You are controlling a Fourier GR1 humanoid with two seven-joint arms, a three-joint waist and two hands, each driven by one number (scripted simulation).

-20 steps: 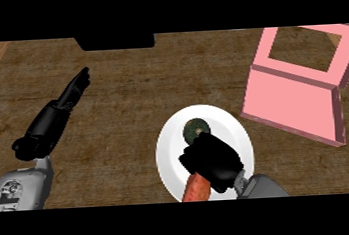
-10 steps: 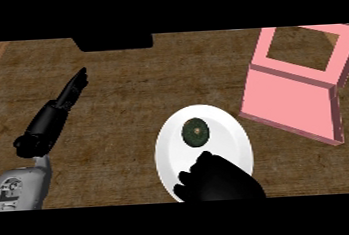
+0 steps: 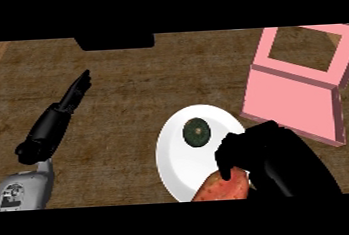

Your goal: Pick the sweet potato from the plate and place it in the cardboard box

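An orange-brown sweet potato is held in my right hand above the near rim of a white plate, partly cut off by the view's lower edge. My right hand sits over its right end, fingers curled down around it. A small dark green round piece rests on the plate's far half. The open pink box stands tilted to the plate's right, its opening at the far end. My left hand rests at the left, fingers straight and pointing away, holding nothing.
A black object sits at the counter's far edge, top centre. Brown wood-grain counter spreads between the left hand, the plate and the box.
My right hand has shifted right and a little up from the plate's near rim, uncovering the sweet potato's orange body. The left hand has not moved.
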